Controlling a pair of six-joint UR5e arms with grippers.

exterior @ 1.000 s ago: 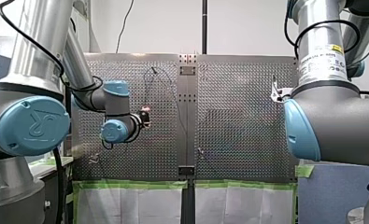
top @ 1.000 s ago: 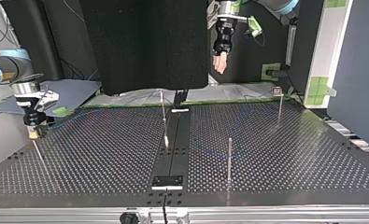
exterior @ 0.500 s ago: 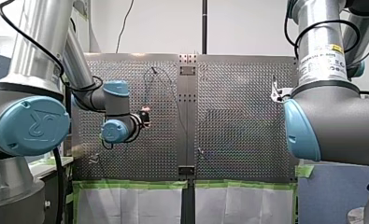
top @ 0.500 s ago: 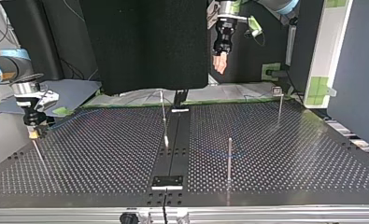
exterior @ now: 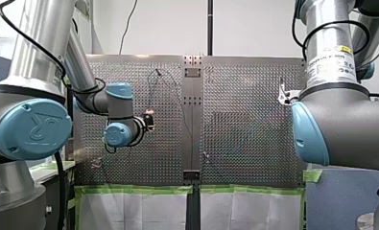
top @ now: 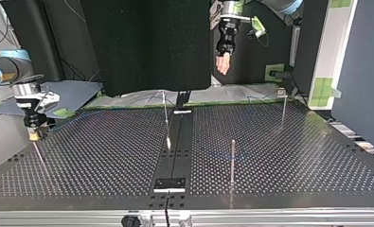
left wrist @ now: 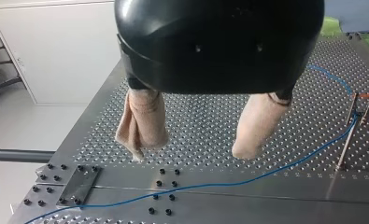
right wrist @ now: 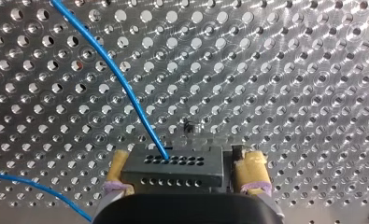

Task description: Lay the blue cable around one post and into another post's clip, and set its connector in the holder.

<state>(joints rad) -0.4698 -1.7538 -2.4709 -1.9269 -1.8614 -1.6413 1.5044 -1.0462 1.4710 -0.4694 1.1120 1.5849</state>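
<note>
Right hand (right wrist: 184, 158) clamped on the connector (right wrist: 173, 169), low over the bench (right wrist: 289, 93), probably lining up for the holder. Blue cable (right wrist: 126, 88) trails across the bench and seems clipped at a post (left wrist: 348, 140). Left hand (left wrist: 194, 140) is open and empty, held high, out of the way.

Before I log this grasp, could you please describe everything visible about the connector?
The connector is a small dark grey rectangular block, plastic by its look, with three rows of small round holes. The blue cable enters one hole in the upper row. It sits level between my right gripper's yellow-padded fingers, above the perforated table.
</note>
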